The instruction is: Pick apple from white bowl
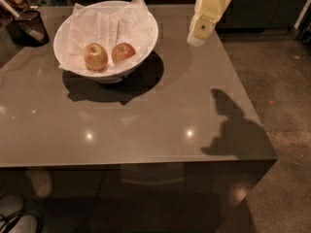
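Observation:
The white bowl (141, 45), wide and lined with crumpled white paper, stands on the grey table at the back left. Two apples lie in it side by side. The redder apple (123, 52) is on the right, the paler yellow-orange apple (95, 57) on the left. My gripper (197, 39) hangs from the top of the view, cream-coloured, above the table to the right of the bowl and apart from it. It holds nothing that I can see.
A small dark cup of utensils (29, 25) stands at the table's back left corner. The table's right edge (252, 110) drops to a speckled floor. My arm's shadow falls on the table's right front part.

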`<move>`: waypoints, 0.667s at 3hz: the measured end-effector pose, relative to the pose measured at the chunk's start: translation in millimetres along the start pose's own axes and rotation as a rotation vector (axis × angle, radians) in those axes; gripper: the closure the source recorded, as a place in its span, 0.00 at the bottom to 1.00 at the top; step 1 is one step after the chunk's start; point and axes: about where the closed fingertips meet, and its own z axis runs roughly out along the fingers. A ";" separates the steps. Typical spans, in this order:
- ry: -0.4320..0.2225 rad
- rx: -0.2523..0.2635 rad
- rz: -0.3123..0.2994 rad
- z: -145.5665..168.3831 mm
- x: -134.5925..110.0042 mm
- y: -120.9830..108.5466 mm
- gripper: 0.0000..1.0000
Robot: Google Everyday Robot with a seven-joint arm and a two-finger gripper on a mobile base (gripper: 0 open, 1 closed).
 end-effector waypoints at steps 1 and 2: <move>-0.047 0.017 -0.025 0.6 -6.3 -2.2 0.00; -0.082 0.041 -0.086 8.7 -30.0 -6.7 0.00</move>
